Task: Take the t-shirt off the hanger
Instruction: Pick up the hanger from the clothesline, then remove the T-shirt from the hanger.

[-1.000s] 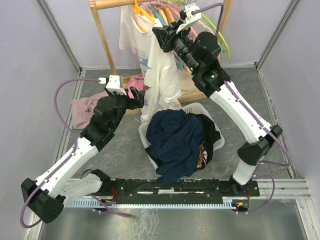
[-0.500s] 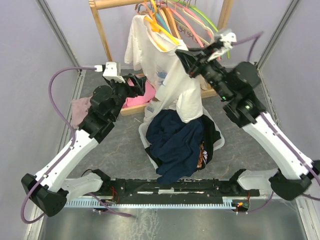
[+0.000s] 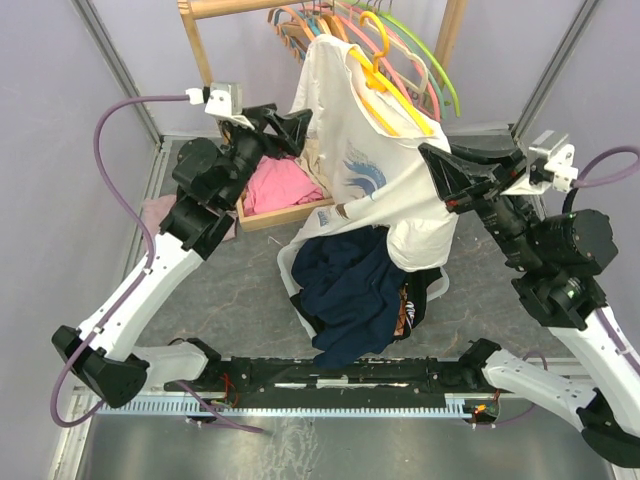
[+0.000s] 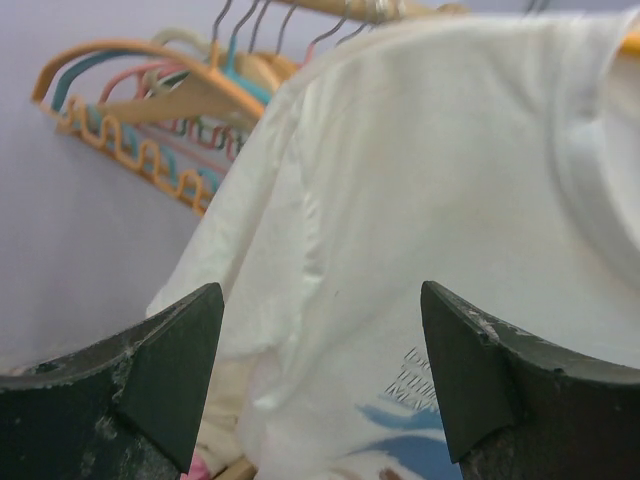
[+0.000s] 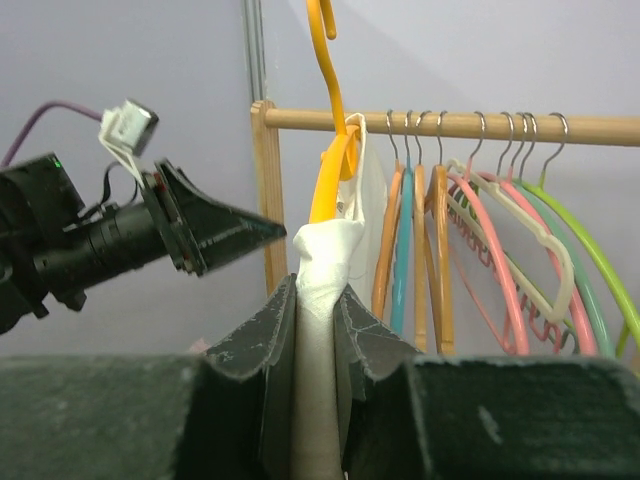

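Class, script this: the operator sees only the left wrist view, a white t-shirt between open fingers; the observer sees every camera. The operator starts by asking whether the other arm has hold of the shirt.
Observer: Yes, the right gripper is shut on a fold of the t-shirt.
Operator: Is it off its hanger?
Observer: No, the yellow hanger is inside it, hook poking out of the neck.
Operator: What is below?
Observer: A white basket heaped with dark clothes.
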`<action>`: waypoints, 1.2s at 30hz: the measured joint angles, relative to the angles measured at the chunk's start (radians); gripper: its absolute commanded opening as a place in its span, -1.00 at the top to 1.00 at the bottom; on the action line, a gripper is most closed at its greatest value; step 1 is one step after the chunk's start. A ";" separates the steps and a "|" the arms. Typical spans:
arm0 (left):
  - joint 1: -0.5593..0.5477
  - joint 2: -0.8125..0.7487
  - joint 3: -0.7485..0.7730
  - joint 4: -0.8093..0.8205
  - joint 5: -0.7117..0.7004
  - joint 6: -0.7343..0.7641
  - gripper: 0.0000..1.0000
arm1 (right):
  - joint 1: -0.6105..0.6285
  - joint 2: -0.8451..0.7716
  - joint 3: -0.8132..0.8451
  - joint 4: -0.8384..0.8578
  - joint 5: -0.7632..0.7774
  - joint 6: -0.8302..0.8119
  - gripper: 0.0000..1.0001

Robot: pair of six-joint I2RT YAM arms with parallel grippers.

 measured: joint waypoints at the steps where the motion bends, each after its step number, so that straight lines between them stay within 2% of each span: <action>1: 0.000 0.009 0.021 0.012 0.025 -0.001 -0.72 | 0.000 -0.014 -0.014 -0.001 0.003 -0.002 0.97; 10: -0.002 0.077 0.116 0.076 0.178 -0.042 -0.72 | 0.000 -0.035 -0.078 0.000 0.016 -0.008 0.97; 28: -0.053 0.203 0.198 0.071 0.177 -0.049 -0.71 | 0.000 -0.008 -0.081 0.002 0.018 -0.004 0.97; 33: -0.069 0.230 0.224 0.076 0.160 -0.049 -0.57 | 0.000 -0.008 -0.081 0.003 0.018 0.004 0.97; 36: -0.085 0.246 0.232 0.078 0.138 -0.047 -0.33 | 0.000 -0.008 -0.082 0.003 0.018 0.008 0.97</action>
